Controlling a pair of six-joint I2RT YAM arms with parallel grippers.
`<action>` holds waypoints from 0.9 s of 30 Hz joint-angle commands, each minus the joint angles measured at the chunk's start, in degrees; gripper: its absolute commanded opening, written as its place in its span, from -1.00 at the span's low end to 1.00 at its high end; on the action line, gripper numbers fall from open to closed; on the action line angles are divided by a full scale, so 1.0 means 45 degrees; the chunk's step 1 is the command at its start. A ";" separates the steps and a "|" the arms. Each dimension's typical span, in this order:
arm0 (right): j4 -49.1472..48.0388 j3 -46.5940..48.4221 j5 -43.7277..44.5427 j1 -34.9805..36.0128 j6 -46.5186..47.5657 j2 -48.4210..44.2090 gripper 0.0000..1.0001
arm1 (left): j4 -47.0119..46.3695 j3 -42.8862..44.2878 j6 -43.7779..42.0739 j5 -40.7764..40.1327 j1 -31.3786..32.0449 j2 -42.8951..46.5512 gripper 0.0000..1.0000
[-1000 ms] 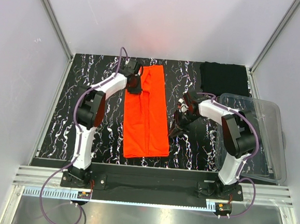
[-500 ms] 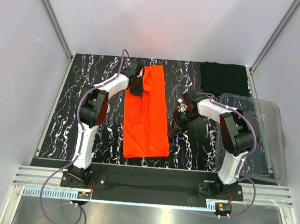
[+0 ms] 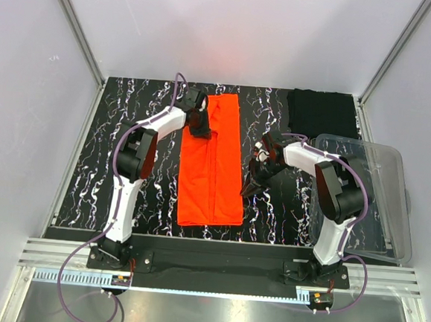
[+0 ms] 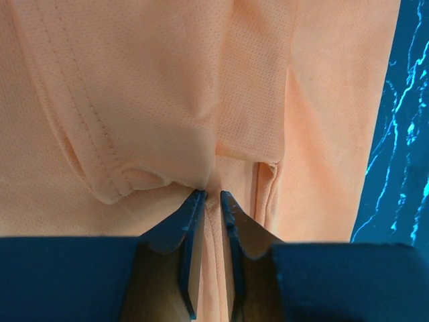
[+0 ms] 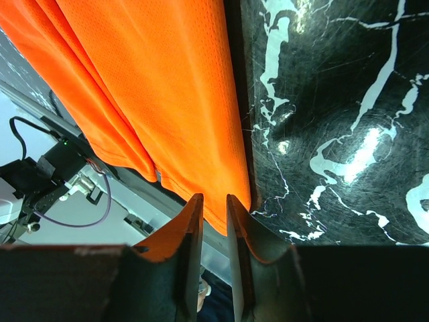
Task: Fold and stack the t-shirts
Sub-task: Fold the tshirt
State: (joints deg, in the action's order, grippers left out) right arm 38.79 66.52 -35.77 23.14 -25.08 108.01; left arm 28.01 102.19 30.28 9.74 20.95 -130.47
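At the left pincer: closed to a thin slit, nipping a small ridge of the orange shirt, with cloth puckered toward the tips. At the right pincer: just as narrow, empty above the shirt's right edge toward its near end, over the black marbled table.

From above: orange shirt folded into a long strip down the middle of the table, with the left pincer on its far left part and the right pincer at its right edge, nearer the arms.

Only from above: black shirt in the far right corner, well apart from the orange one. Also a clear bin at the table's right edge, beside the right arm, with marbled tabletop showing through it.

Only at the wrists: the weave, a stitched hem, the slits between the fingers.
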 commanded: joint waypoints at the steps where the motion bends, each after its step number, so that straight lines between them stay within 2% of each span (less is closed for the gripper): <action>1: -0.0045 0.0374 -0.0430 -0.0044 0.0241 0.0178 -0.47 | -0.0756 -0.0267 0.0399 0.0355 0.0032 0.0147 -0.51; 6: -0.0025 0.0199 -0.0159 -0.0082 0.0320 -0.0113 -0.40 | -0.0736 -0.0578 0.0244 0.0591 0.0110 0.0613 -0.25; 8: -0.0006 0.0004 -0.0001 -0.0082 0.0339 -0.0348 -0.28 | -0.0697 -0.0814 -0.0088 0.0280 0.0149 0.1607 -0.17; 9: -0.0044 -0.0229 0.0096 -0.0063 0.0397 -0.0581 -0.21 | -0.0620 -0.1221 -0.0205 0.0181 0.0149 0.2018 -0.07; 11: -0.0045 -0.0639 0.0213 -0.0083 0.0514 -0.0971 -0.16 | -0.0561 -0.1808 -0.0498 0.0044 0.0149 0.3482 0.01; 14: -0.0122 -0.1148 0.0312 -0.0083 0.0534 -0.1402 -0.08 | -0.0463 -0.3505 -0.0791 -0.0228 0.0246 0.5702 0.10; 17: -0.0705 -0.2104 0.0390 -0.0083 0.0184 -0.2434 -0.02 | -0.0384 -0.5906 -0.0656 -0.0231 0.0305 0.7524 0.15; 18: -0.0960 -0.2668 0.0274 -0.0083 -0.0165 -0.2671 0.01 | -0.0346 -0.6589 -0.0539 -0.0172 0.0305 0.8709 0.17; 19: -0.1195 -0.2963 0.0157 -0.0083 -0.0362 -0.2886 0.07 | -0.0307 -0.7969 -0.0364 -0.0094 0.0286 0.9204 0.23; 21: -0.1937 -0.3781 -0.0155 -0.0102 -0.0985 -0.3335 0.12 | -0.0384 -1.0136 0.0552 0.0393 0.0286 1.0821 0.30; 24: -0.2913 -0.4719 -0.0545 -0.0083 -0.1767 -0.3746 0.13 | -0.0657 -1.2717 0.1958 0.1214 0.0286 1.2116 0.46; 27: -0.3695 -0.5406 -0.0703 -0.0082 -0.2433 -0.4020 0.09 | -0.1418 -1.4906 0.3696 0.1858 0.0325 1.3581 0.50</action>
State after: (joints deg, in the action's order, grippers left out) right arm 28.34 44.38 -36.75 23.09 -31.20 92.38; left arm 24.40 43.07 38.15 13.56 22.22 -72.66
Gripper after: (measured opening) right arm 0.554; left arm 0.745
